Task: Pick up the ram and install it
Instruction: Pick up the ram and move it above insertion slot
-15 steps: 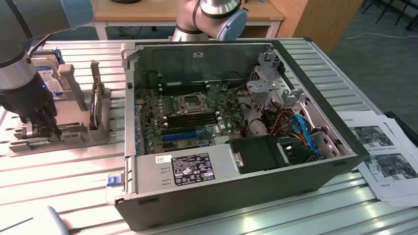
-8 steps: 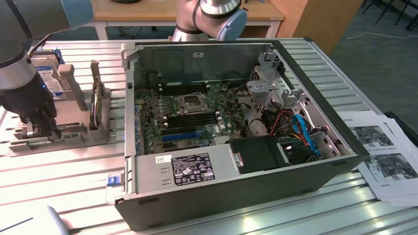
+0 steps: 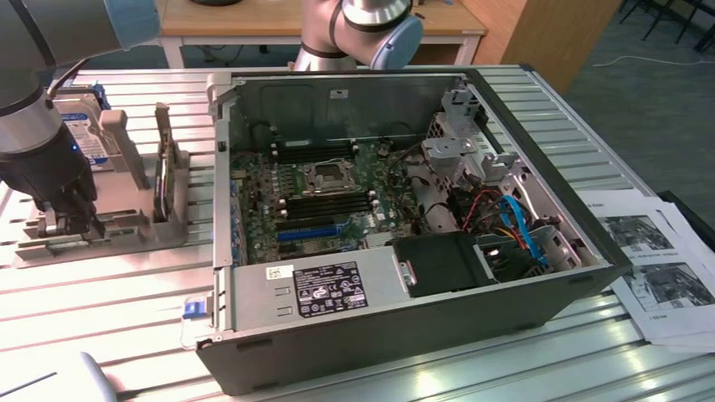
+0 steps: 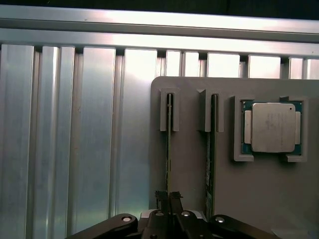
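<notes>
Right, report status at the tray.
Tool shut on ram. Ram on edge, seated in tray slot. Second stick in next slot, apart.

Lab, slatted aluminium table (image 3: 112, 310), open computer tower (image 3: 391, 335), wooden desk (image 3: 257, 21)

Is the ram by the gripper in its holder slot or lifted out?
In the slot: the ram stands on edge, its end inside the gray holder's bracket, the gripper closed on it.
</notes>
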`<state>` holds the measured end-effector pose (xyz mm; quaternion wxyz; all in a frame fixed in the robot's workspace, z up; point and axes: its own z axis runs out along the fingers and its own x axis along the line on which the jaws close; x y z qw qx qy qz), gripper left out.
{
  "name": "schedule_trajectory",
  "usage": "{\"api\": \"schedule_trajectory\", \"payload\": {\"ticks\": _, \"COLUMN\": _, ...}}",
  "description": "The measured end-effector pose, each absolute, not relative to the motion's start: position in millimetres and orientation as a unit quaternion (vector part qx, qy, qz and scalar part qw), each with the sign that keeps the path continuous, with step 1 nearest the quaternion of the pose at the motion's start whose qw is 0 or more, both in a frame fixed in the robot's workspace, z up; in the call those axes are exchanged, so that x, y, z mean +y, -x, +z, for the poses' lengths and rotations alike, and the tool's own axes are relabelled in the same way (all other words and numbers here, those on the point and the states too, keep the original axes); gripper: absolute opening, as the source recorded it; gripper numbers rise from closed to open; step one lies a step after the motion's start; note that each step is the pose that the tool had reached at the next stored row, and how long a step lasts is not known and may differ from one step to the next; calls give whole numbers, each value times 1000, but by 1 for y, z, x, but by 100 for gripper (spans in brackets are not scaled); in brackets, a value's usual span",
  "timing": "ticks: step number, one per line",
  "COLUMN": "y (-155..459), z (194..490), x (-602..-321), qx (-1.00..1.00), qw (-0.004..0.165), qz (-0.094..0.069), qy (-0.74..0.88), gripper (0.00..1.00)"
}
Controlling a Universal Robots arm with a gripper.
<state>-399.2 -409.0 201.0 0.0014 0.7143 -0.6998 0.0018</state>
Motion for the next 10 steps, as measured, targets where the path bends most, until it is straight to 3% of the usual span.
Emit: {"api": "schedule_trajectory", "payload": {"ticks": 10, "y": 399, "z": 204, "x": -409, "qx": -700, "qw": 1, "qz": 2, "qy": -714, "gripper": 11}}
